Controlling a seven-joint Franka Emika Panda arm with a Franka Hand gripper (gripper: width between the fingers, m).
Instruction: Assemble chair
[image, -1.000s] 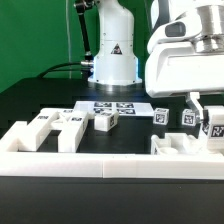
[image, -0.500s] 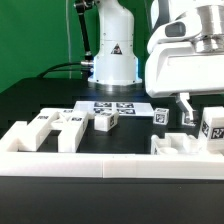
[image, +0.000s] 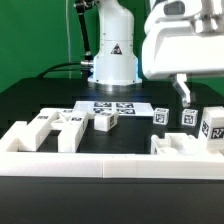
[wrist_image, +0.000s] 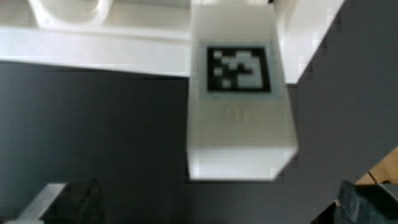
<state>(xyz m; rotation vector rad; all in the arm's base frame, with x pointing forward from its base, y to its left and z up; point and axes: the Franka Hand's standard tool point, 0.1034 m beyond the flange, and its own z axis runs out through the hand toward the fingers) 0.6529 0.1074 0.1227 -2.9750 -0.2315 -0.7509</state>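
The chair lies in loose white tagged pieces. In the exterior view a square leg (image: 213, 124) stands at the right, with my gripper (image: 200, 92) lifted clear just above it and one light finger (image: 183, 90) showing. The wrist view looks down on that leg (wrist_image: 238, 110) and its tag. My gripper (wrist_image: 214, 205) is open with its fingers wide apart and the leg below them. Two small tagged blocks (image: 188, 117) (image: 160, 114) stand beside the leg. Further pieces (image: 107, 120) (image: 70, 122) (image: 40, 124) lie at the exterior view's left.
The marker board (image: 115, 106) lies in front of the white robot base (image: 112, 55). A low white border wall (image: 110, 165) runs along the near edge, and a white part (image: 175, 143) sits against it at the right. Green backdrop lies behind.
The gripper opened and let go of the square leg, then rose off it. The leg stays standing at the exterior view's right.
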